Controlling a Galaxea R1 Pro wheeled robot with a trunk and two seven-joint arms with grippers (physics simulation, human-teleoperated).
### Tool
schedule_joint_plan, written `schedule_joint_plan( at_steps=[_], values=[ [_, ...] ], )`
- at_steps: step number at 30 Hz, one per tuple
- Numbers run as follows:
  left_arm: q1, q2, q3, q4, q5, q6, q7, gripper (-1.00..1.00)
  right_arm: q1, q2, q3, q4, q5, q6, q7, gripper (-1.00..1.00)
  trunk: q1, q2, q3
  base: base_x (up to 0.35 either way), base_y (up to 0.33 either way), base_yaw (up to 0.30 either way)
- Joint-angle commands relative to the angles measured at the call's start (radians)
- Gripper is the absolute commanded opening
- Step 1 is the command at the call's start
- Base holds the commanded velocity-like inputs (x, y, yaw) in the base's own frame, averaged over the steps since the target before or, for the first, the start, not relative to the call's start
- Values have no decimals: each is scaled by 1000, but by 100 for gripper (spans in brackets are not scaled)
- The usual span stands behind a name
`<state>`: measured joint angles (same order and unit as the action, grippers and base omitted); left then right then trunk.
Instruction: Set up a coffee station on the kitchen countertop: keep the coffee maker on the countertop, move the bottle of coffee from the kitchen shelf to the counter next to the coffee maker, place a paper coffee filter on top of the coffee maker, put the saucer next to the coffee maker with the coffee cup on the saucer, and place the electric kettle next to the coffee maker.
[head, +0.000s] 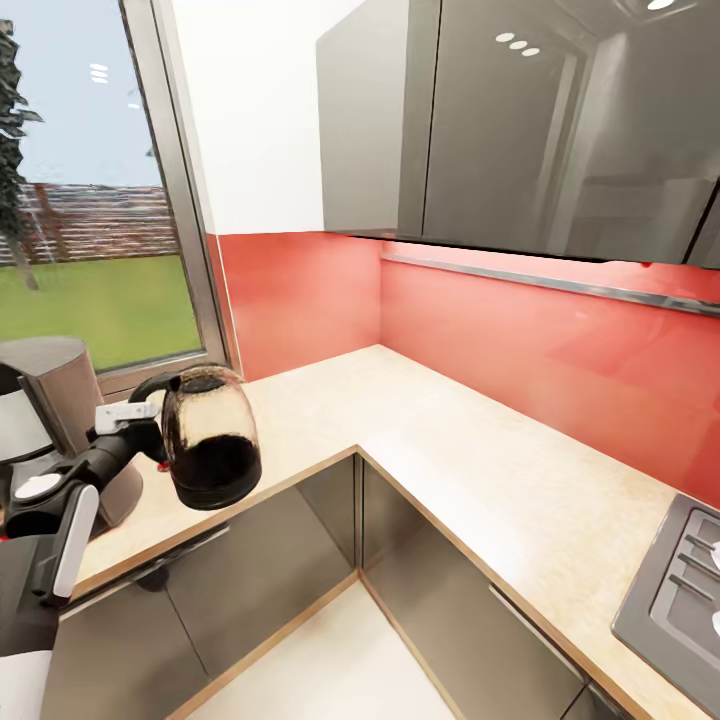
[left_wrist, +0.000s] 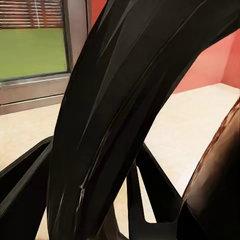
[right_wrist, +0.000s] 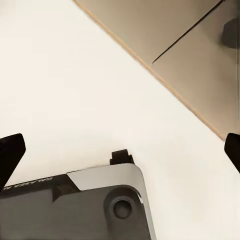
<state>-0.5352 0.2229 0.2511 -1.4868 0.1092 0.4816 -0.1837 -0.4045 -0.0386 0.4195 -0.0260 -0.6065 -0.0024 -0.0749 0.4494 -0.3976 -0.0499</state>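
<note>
One dark glass electric kettle (head: 208, 437) with black handle held by left claw (head: 148, 415), fingers clamped on handle, kettle hanging over beige L-shaped tabletop (head: 480, 470) edge, near grey coffee maker (head: 55, 420) by window (head: 90, 200). Right claw (right_wrist: 120, 150) spread wide above pale floor.

Electric kettle (head: 208, 436): one, glass, dark liquid inside
Coffee maker (head: 50, 400): one
Table (head: 470, 470): one, L-shaped
Window (head: 95, 200): one
Wall cabinets (head: 500, 120): two doors visible
Stovetop (head: 675, 590): one, partly visible
</note>
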Motion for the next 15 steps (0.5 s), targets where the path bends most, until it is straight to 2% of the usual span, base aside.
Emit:
schedule_joint_plan(
  at_steps=[1, 15],
  values=[
    [0, 0, 0, -1, 14, 8, 4, -100, 0, -5, 9, 0, -7, -1, -3, 100, 1, -2, -2, 0, 0, 0],
    [2, -12, 2, -1, 1, 8, 3, -100, 0, -1, 8, -3, -11, 1, -1, 100, 1, -2, -2, 0, 0, 0]
  ],
)
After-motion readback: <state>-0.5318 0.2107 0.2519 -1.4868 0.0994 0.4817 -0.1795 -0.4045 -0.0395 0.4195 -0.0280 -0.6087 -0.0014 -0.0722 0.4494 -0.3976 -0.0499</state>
